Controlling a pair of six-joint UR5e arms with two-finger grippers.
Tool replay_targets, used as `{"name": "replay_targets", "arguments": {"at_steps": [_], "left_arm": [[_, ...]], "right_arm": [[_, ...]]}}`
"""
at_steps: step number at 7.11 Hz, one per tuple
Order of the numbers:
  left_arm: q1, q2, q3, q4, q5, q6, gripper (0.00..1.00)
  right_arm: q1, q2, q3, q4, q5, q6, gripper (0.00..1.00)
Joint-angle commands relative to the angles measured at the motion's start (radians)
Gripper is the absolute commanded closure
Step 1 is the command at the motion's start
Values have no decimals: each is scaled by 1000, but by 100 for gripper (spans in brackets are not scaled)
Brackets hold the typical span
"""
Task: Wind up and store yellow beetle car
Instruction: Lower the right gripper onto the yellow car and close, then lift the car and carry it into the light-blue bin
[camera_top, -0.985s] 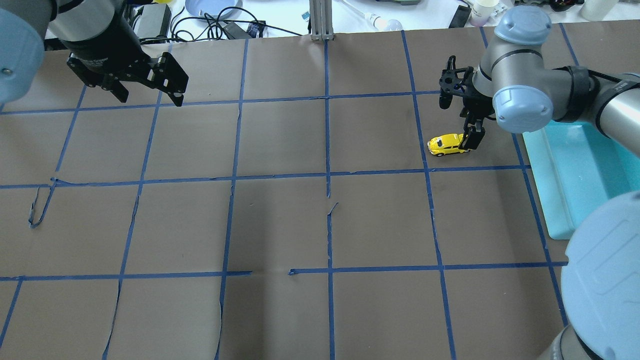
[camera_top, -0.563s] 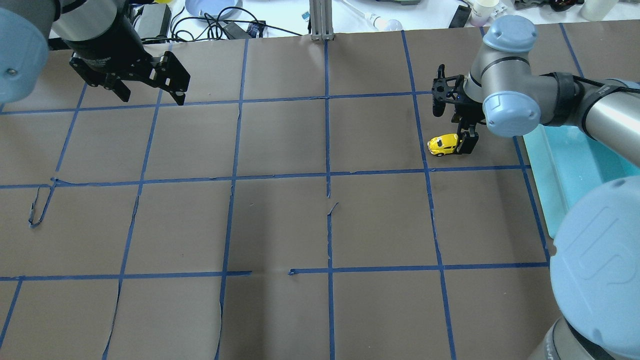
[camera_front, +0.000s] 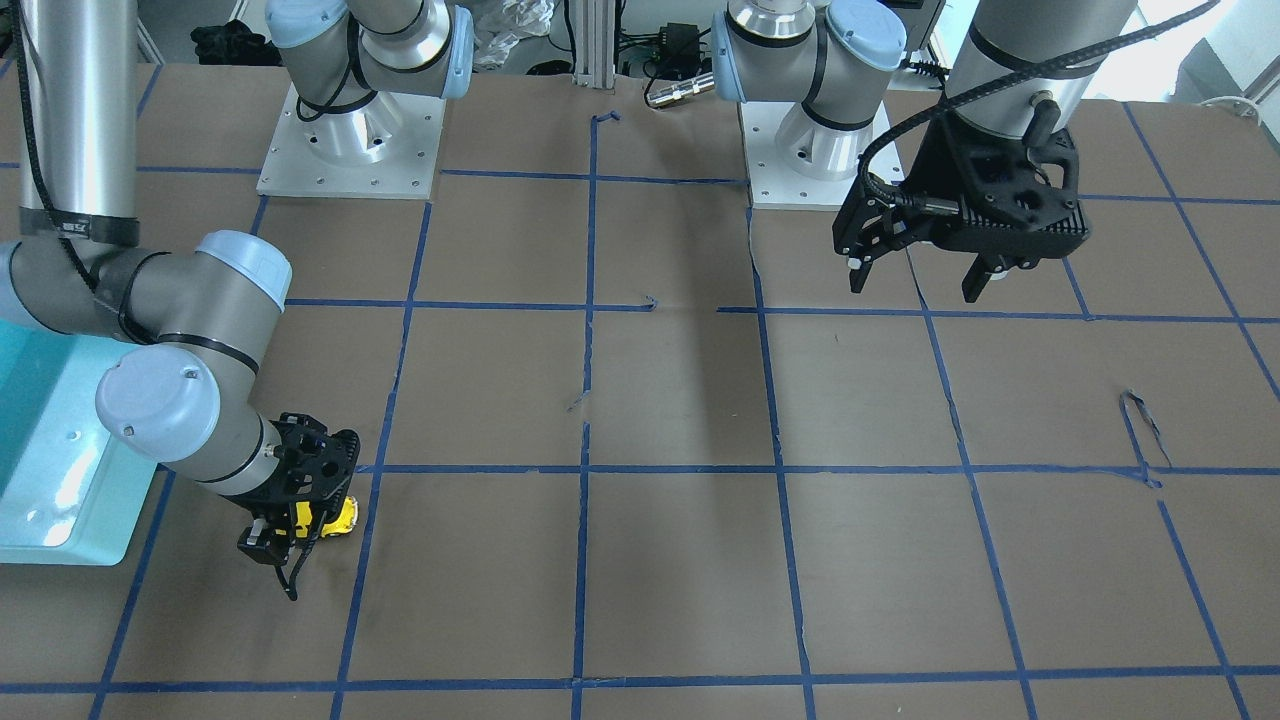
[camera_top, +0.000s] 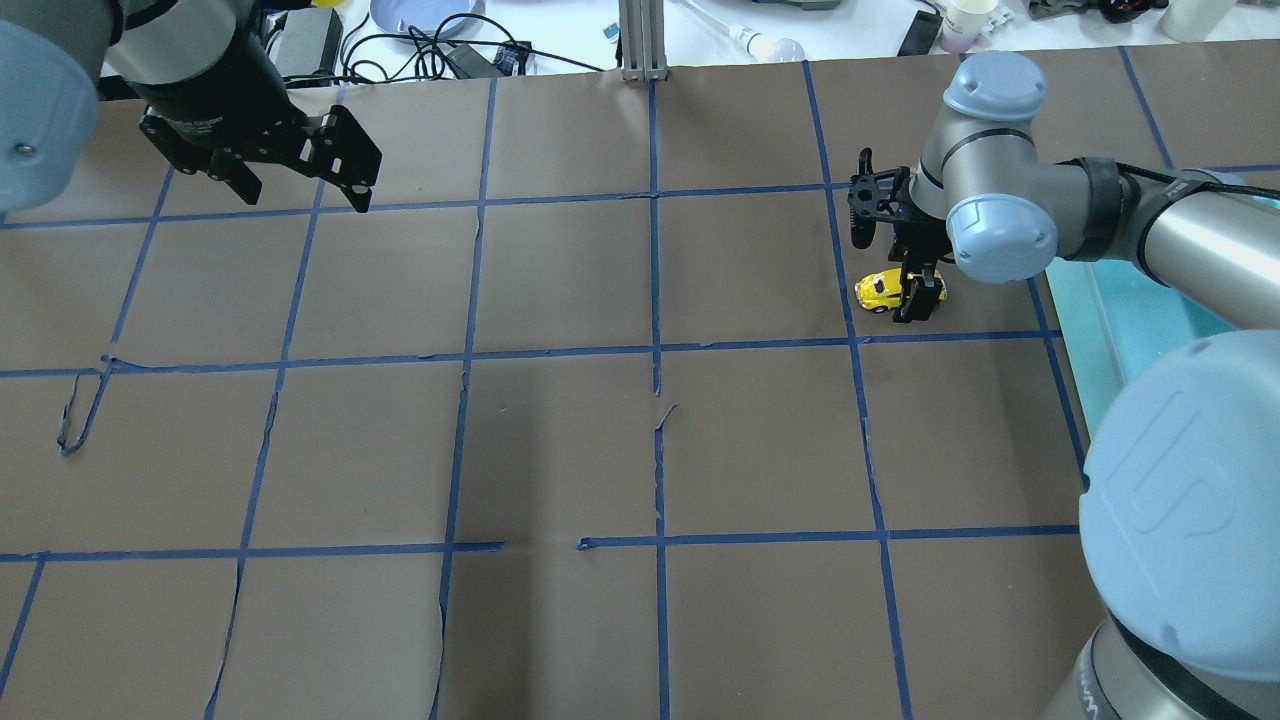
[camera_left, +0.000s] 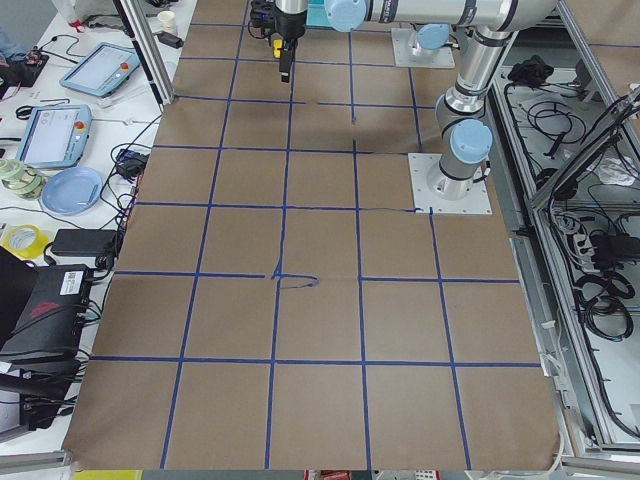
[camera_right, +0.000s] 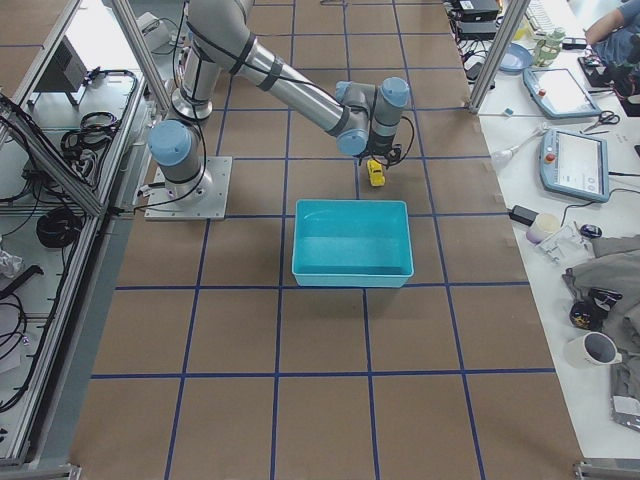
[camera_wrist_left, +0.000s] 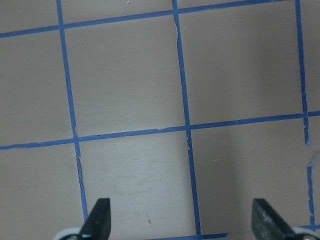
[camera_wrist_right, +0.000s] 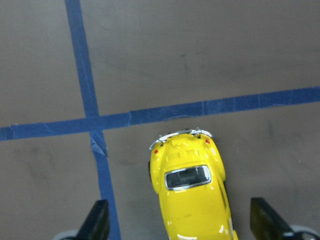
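**Overhead view, read from the robot's edge outward.** Nearest lies the brown paper cover (camera_top: 560, 620) of the table, ruled into squares by blue tape (camera_top: 760, 540). At 3 o'clock from the table's centre we see the teal bin (camera_top: 1095, 340), partly hidden by the right arm.

Near the bin's far corner, at 2 o'clock from the centre, the yellow beetle car (camera_top: 882, 290) stands on its wheels on the paper. It is outside the bin and inside one taped square. The right gripper (camera_wrist_right: 181, 222) points down over it with its jaws wide.

In the right wrist view we find one fingertip (camera_wrist_right: 98, 220) at 9 o'clock of the car and the other at 3 o'clock. Each is clear of the body, and the wider gap is on the 9 o'clock side. The car's tail, with chrome bumper and two red lamps, points to 12 o'clock in that view. It stops just short of a tape line, and a tape crossing lies at 10 o'clock of it.

Farthest, at 10 o'clock from the centre, the left gripper (camera_top: 300, 188) hangs above the paper, well apart from the car. Its jaws are wide and hold nothing; the left wrist view shows only taped paper between its fingertips. Beyond the table's far edge, at 11 o'clock, we note a blue plate (camera_top: 425, 12) and black cables (camera_top: 400, 45).
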Motion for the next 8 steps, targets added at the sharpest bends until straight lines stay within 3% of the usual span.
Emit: {"name": "replay_targets", "arguments": {"at_steps": [1,2,5,7,8], "left_arm": [[0,3,1,0,2,4,0],[0,2,5,0,0,4,0],[0,3,6,0,2,5,0],[1,3,5,0,0,5,0],[0,3,3,0,2,5,0]], "right_arm": [[0,10,-1,-4,-6,-64,74],[0,8,-1,-6,-8,-64,100],[-1,-25,-65,3,-11,-64,100],[-10,-123,-203,162,-21,-60,100],[-10,-157,-277,280,-84,-60,100]]}}
